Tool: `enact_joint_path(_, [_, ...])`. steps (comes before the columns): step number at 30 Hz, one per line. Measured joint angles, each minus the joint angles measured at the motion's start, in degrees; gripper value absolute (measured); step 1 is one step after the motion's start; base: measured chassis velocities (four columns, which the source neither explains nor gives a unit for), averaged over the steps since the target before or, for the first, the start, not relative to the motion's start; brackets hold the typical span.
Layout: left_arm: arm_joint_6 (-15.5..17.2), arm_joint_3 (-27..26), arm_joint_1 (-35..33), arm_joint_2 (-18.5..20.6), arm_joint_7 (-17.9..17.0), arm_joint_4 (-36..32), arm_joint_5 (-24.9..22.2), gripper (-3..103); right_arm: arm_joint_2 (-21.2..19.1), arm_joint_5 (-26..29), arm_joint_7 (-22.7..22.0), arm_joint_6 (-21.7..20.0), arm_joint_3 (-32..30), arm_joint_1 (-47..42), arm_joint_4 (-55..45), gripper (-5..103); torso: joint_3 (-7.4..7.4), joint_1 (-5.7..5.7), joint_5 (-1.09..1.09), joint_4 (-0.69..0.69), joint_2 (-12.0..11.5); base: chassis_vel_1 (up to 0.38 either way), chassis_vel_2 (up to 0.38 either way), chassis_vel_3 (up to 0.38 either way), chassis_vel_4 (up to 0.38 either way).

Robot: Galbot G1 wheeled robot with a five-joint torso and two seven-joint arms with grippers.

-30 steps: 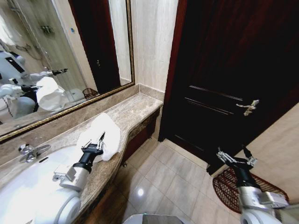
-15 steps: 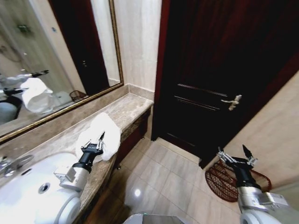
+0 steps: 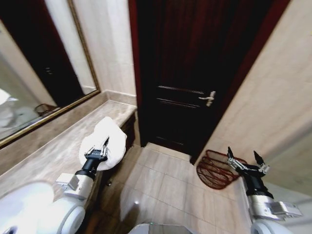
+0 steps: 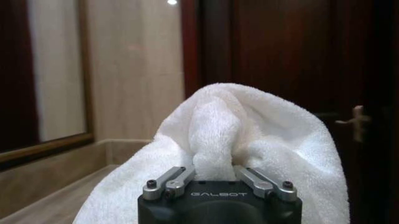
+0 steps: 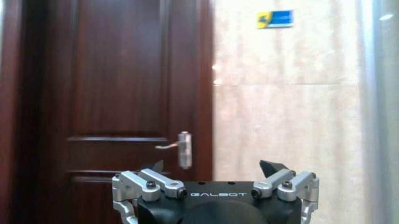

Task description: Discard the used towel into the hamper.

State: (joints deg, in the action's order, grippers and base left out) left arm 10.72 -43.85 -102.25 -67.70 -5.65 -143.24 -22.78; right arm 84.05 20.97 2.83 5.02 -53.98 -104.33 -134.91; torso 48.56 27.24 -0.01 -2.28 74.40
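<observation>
Head view. One white towel is seen bunched and clamped in the left gripper, held up over the edge of the marble counter. One hamper, a dark reddish wire basket, is seen on the tiled floor against the wall, just right of the dark door. The hamper lies across the floor to the robot's right of the towel, and lower. The right gripper is held just beside the hamper, fingers spread, nothing between them; it is judged the nearer claw to the basket, though the towel is carried by the left.

Left wrist view. The left gripper is pinched on a fold of the towel, which is draped forward over both fingers. The door handle is seen beyond it.

Right wrist view. The right gripper is open wide and empty, pointed at the door.

Count: one towel, one hamper, two grippers.
</observation>
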Motion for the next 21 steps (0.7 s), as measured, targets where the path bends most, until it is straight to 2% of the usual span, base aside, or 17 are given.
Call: enact_joint_path(21, [-1.3,1.4,1.4,1.2,0.7,0.0,-0.3,11,2.1,-2.4,-0.2,-0.2,0.3,-1.3,-1.2,100,0.00,0.00,0.01,-0.01,0.0,-0.115,-0.123,-0.126,-0.127])
